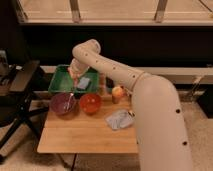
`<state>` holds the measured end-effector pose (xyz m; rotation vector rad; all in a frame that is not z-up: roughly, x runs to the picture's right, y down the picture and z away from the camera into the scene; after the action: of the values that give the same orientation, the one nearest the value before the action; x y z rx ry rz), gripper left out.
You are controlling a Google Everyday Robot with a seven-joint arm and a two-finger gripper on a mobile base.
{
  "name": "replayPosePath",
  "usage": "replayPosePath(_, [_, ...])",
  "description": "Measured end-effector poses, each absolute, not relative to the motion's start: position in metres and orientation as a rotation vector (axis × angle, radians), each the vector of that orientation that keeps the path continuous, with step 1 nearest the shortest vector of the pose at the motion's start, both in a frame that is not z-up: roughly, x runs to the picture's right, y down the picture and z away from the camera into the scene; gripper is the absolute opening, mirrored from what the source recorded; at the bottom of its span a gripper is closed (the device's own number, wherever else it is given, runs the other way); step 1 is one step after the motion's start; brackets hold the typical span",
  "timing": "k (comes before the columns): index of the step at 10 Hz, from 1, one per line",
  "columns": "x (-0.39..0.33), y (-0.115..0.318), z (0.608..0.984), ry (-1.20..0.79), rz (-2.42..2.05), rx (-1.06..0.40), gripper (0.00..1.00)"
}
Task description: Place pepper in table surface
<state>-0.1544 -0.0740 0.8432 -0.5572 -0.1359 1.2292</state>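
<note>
My gripper (74, 79) hangs from the bent arm over the green tray (60, 82) at the back left of the table surface (82, 135), a light-wood top. A small orange-red bit shows right at the gripper's tip; I cannot tell whether it is the pepper or whether it is held. No other pepper shows in the camera view. The arm's thick white forearm (160, 120) covers the right side of the table.
A purple bowl (62, 103) and an orange-red bowl (90, 103) stand in front of the tray. A round yellow-red fruit (118, 92) and a grey-blue cloth (119, 119) lie further right. A pale blue item (83, 83) lies in the tray. A black chair (17, 87) stands at the left.
</note>
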Motion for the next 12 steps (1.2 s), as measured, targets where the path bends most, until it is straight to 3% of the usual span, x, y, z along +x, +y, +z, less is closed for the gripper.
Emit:
replayPosePath(3, [-0.148,-0.045,0.817,-0.115,1.231,-0.578,0.00])
replayPosePath(9, [-0.150,-0.043,0.816,-0.114,1.212,-0.592,0.00])
replayPosePath(12, [-0.155,-0.012,0.807,-0.115,1.092,-0.677,0.00])
